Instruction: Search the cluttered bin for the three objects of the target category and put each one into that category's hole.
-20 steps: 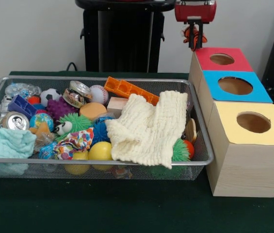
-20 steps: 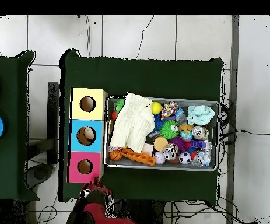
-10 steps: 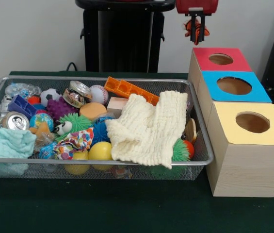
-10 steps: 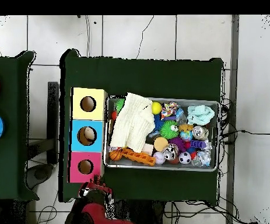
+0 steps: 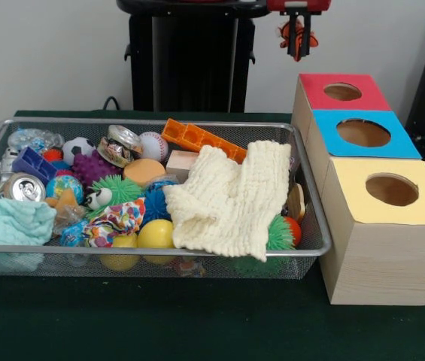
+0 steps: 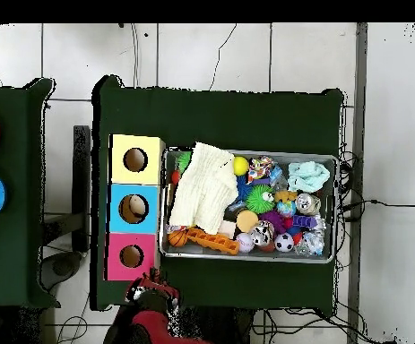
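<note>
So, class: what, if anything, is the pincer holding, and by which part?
The pincer grips a small orange, black and white toy high behind the red-topped box; which part it holds cannot be told.

The wire bin (image 5: pixel 314 226) is packed full – a big cream cloth (image 5: pixel 231 199) covers its right half, so nothing under it can be reached from above. The three holes – red (image 5: pixel 344 92), blue (image 5: pixel 364 132) and yellow (image 5: pixel 393 189) – are open on top with nothing over them. The green table (image 5: pixel 197 323) in front is bare.
</note>
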Motion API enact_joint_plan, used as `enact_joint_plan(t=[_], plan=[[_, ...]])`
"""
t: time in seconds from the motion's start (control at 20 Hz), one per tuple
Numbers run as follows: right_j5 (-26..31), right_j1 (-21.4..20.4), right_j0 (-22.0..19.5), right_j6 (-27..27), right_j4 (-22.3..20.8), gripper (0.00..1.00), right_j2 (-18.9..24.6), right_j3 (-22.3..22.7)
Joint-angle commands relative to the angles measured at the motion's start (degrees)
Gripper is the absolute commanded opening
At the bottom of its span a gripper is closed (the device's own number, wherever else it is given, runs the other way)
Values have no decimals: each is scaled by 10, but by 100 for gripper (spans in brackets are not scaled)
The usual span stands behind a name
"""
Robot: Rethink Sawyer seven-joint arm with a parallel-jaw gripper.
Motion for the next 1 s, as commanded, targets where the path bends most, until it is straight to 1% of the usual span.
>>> enact_joint_plan(t=[0.05,0.3,0.4,0.55,0.75,0.95,1.0], plan=[[13,31,36,132,62,0,14,-69],[-14,64,77,140,101,0,4,-86],[-22,73,87,141,113,0,2,-92],[-18,77,92,139,120,0,1,-98],[-5,68,84,133,120,0,4,-99],[28,54,83,115,128,0,-3,-108],[45,49,86,107,135,0,-9,-115]])
